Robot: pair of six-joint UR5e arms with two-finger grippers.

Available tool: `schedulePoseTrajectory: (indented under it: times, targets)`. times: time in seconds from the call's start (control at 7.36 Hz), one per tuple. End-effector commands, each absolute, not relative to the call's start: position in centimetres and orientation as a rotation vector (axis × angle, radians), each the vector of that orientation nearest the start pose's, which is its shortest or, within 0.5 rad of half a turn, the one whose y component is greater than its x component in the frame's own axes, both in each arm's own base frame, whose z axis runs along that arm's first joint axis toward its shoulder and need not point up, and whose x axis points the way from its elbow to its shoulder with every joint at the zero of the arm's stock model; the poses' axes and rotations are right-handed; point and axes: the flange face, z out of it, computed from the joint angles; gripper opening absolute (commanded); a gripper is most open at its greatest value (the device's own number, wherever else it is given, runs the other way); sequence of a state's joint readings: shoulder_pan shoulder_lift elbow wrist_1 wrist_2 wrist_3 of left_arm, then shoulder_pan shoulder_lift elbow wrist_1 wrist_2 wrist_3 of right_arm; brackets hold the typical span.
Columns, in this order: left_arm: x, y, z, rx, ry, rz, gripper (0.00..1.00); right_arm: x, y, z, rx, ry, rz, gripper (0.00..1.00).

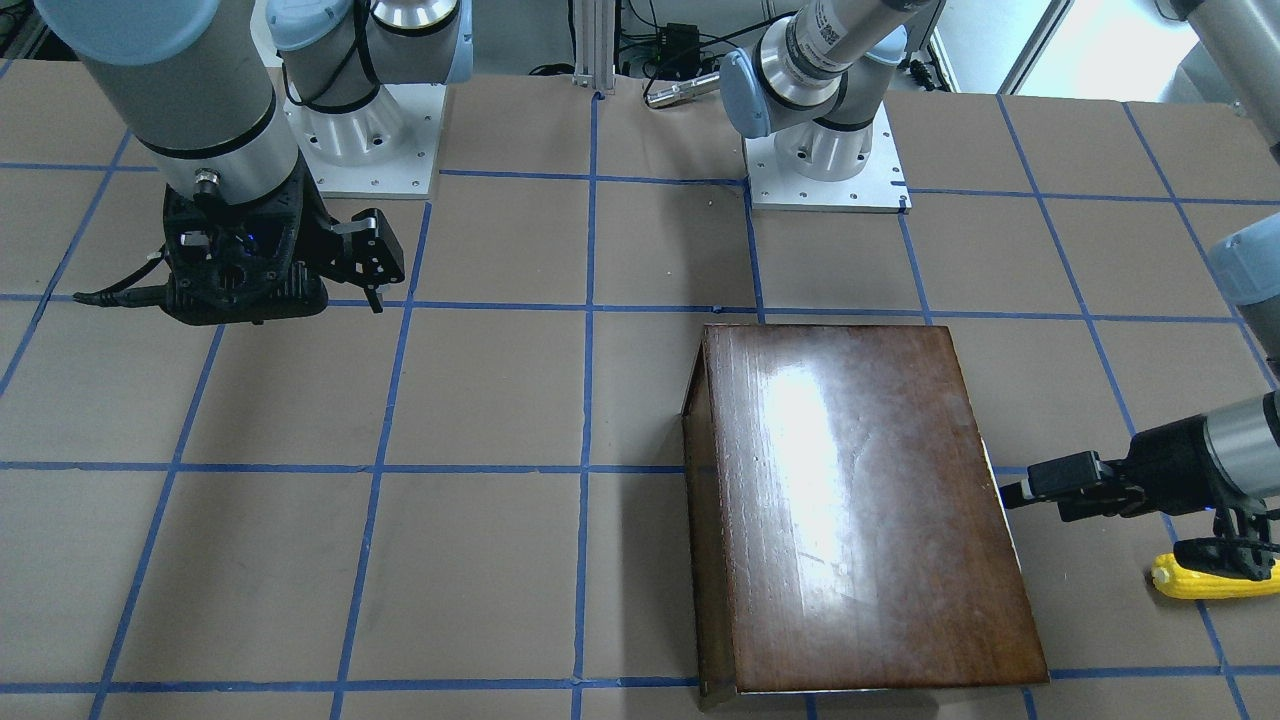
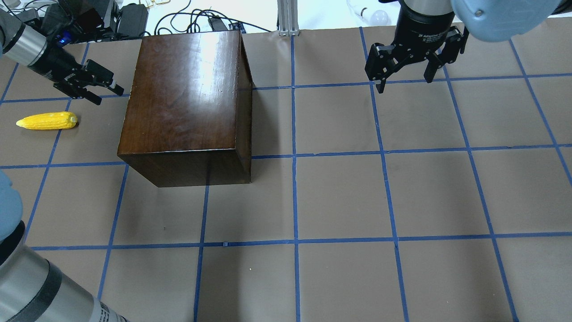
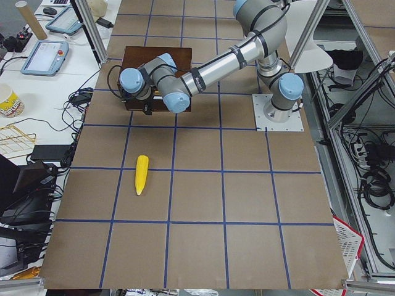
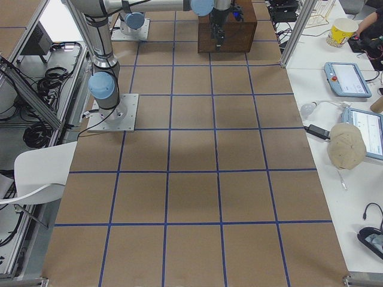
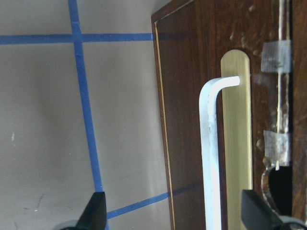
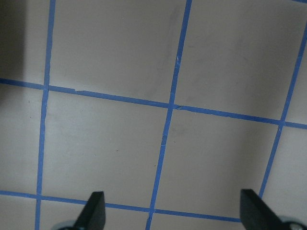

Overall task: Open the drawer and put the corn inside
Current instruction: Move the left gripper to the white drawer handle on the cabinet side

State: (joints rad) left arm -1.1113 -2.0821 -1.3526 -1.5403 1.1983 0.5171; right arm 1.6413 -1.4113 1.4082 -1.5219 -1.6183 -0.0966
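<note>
Corn [image 2: 46, 120] lies flat on the bench [image 2: 339, 197], just beside the left end effector [image 2: 111, 96] on its side away from the cabinet, well outside the cabinet [image 2: 183, 94]. The left end effector is wide open, tips pointed at the cabinet's end face. From its wrist camera, the drawer [image 5: 187, 120] front fills the space dead ahead, closed, and the silver handle [image 5: 209, 158] on its brass plate runs between the two spread fingers. Over on the far side, the right end effector [image 2: 405, 85] hangs open above bare bench, well apart from everything.
</note>
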Motion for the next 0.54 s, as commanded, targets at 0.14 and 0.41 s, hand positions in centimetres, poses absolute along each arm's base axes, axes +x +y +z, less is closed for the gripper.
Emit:
schedulePoseTrajectory:
  times: [0.14, 0.41]
  targets:
    - [13.7, -66.3, 28.1, -0.034, 3.584, 0.105, 1.00, 16.7, -54.4, 47.9, -0.268, 3.176, 0.074, 1.00]
    - [13.3, -65.9, 27.3, -0.038, 3.587, 0.123, 1.00, 16.7, -54.4, 47.9, -0.268, 3.176, 0.072, 1.00]
